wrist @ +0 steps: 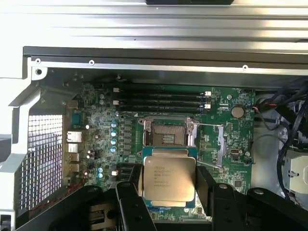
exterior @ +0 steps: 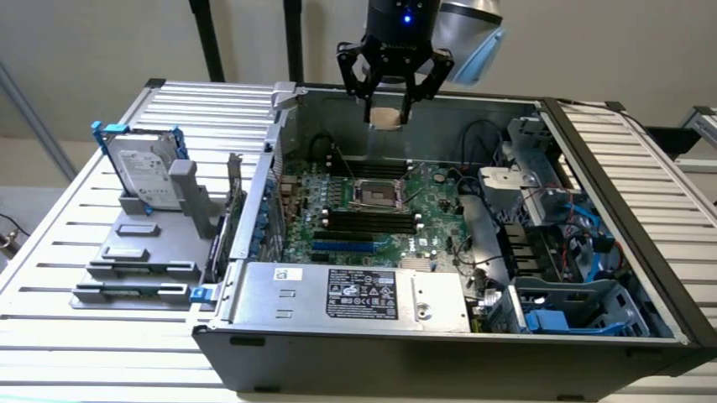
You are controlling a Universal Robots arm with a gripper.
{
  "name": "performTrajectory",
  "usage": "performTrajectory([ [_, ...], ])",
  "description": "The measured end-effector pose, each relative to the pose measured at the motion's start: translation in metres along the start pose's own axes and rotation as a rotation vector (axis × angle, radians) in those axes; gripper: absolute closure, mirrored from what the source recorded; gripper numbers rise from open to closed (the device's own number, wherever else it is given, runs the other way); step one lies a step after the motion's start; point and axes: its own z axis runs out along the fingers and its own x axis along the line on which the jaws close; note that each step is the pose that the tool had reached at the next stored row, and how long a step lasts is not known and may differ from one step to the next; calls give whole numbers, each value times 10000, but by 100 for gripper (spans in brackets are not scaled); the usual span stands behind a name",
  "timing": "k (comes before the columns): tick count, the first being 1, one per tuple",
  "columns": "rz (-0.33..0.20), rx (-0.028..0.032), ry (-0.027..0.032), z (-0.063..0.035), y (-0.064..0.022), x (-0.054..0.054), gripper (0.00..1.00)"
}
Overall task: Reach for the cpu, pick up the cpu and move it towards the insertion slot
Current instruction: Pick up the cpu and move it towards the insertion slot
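Overhead, cpu above motherboard

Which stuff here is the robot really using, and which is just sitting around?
Part of the job:
- end effector, holding the chip
- cpu, gripped above the board
- insertion slot, open on the motherboard

Just sitting around:
- hard drive in its blue frame
- memory slots
- power supply

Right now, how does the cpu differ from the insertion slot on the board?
The cpu is held between the gripper fingers above the case; the insertion slot sits fixed on the motherboard. The cpu has a solid silvery top with printed text; the insertion slot is a shiny metal frame around a dark centre. In the exterior view the cpu hangs well above the slot. Both are square.
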Motion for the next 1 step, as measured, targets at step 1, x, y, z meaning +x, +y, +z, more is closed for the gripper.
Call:
performTrajectory([
  [1, 0, 0, 0, 0, 0, 0, 46],
])
